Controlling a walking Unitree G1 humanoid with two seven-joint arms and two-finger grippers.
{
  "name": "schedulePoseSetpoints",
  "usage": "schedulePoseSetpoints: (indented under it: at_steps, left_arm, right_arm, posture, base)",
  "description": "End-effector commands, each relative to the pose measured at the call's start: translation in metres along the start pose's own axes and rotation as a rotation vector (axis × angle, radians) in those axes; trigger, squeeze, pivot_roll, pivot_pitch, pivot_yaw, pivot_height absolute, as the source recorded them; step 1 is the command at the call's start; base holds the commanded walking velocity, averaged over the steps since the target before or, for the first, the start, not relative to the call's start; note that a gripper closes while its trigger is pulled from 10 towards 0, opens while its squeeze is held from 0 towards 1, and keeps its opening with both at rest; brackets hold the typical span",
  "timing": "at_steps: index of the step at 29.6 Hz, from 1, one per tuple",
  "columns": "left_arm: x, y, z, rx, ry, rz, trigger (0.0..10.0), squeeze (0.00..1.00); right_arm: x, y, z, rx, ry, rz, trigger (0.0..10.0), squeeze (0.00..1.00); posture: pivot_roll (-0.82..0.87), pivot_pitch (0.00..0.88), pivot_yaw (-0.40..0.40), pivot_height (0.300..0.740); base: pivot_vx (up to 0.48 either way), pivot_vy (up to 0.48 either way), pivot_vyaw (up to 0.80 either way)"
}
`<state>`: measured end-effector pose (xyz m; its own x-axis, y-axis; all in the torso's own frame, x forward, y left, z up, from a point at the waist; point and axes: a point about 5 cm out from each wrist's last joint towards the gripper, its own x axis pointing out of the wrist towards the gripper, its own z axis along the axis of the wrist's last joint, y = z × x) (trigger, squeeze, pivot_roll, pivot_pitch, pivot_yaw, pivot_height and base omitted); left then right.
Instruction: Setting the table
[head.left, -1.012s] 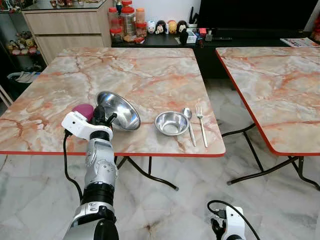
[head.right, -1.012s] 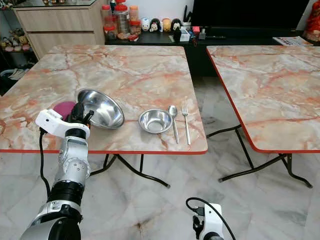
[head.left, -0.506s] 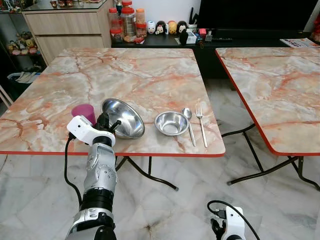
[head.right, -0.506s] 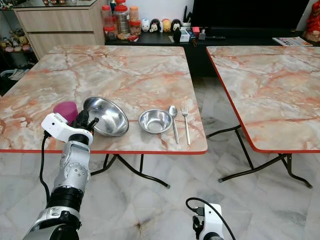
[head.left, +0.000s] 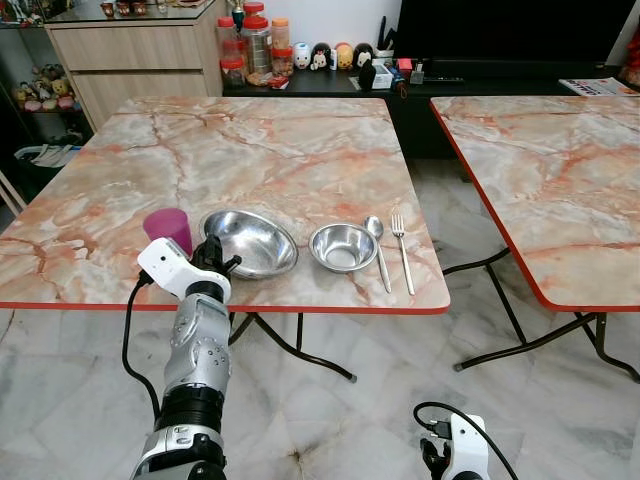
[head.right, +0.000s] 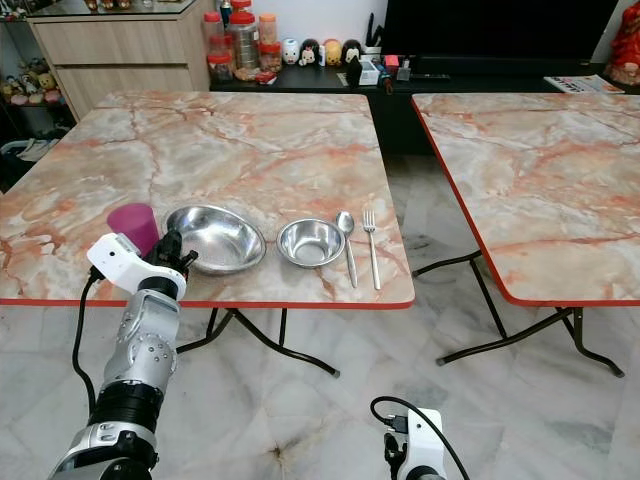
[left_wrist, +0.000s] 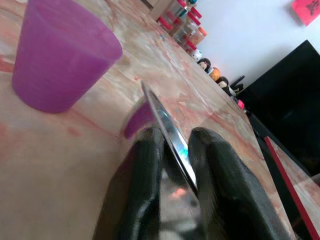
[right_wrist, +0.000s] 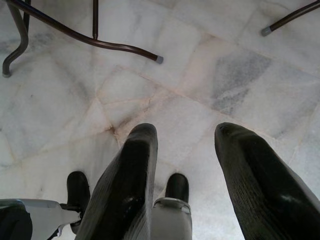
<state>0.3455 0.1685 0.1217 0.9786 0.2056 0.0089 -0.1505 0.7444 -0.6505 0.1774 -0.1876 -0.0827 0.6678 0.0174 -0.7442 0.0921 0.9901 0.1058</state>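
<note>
Still tilted | large bowl (head.left: 249, 241) lowered, seemingly resting on table (head.left: 300, 150) | left gripper (left_wrist: 175, 150) pinches rim

Home: sideboard (head.left: 130, 50), TV (head.left: 500, 28)

Left gripper (left_wrist: 172, 150) jaws clamped; right gripper (right_wrist: 185, 165) jaws apart.

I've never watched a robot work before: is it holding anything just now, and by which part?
Yes. The left gripper pinches the near rim of the large steel bowl, beside the purple cup. The right gripper hangs open.
</note>
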Motion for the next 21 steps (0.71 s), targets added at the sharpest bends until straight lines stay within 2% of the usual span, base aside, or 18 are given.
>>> schedulePoseSetpoints:
  at_steps: [1,8,11,12,14,15,16,21]
  left_arm:
    - [-0.001,0.001,-0.001,0.026,0.011,0.01,10.0,0.0]
    - [-0.002,0.003,-0.004,0.052,0.034,0.021,10.0,0.0]
    - [-0.003,0.008,-0.008,0.133,0.062,0.041,10.0,0.0]
    - [-0.003,0.008,-0.008,0.133,0.062,0.041,10.0,0.0]
    - [-0.003,0.011,-0.011,0.268,0.094,0.051,10.0,0.0]
    - [-0.004,0.012,-0.011,0.296,0.1,0.052,10.0,0.0]
    - [-0.004,0.013,-0.013,0.387,0.116,0.046,10.0,0.0]
    - [-0.004,0.013,-0.016,0.47,0.14,0.044,10.0,0.0]
  right_arm:
    - [0.0,0.0,0.001,-0.003,-0.001,0.002,10.0,0.0]
    - [0.0,0.0,0.001,-0.005,0.0,0.002,10.0,0.0]
    - [0.001,0.0,0.002,-0.006,0.0,0.003,10.0,0.0]
    - [0.001,0.0,0.002,-0.006,0.0,0.003,10.0,0.0]
    - [0.001,0.0,0.002,-0.008,0.001,0.003,10.0,0.0]
    - [0.001,0.0,0.002,-0.008,0.001,0.003,10.0,0.0]
    - [0.001,0.0,0.002,-0.009,0.002,0.004,10.0,0.0]
    - [0.001,0.001,0.002,-0.01,0.001,0.006,10.0,0.0]
  posture:
    - [0.0,0.0,-0.021,0.74]
    - [0.0,0.0,-0.022,0.74]
    - [0.0,0.0,-0.023,0.74]
    - [0.0,0.0,-0.023,0.74]
    - [0.0,0.0,-0.023,0.74]
    - [0.0,0.0,-0.023,0.74]
    - [0.0,0.0,-0.024,0.74]
    - [0.0,0.0,-0.024,0.74]
  base:
    - [0.0,0.0,0.0]
    - [0.0,0.0,0.0]
    - [0.0,0.0,0.0]
    - [0.0,0.0,0.0]
    - [0.0,0.0,0.0]
    - [0.0,0.0,0.0]
    - [0.0,0.0,0.0]
    - [0.0,0.0,0.0]
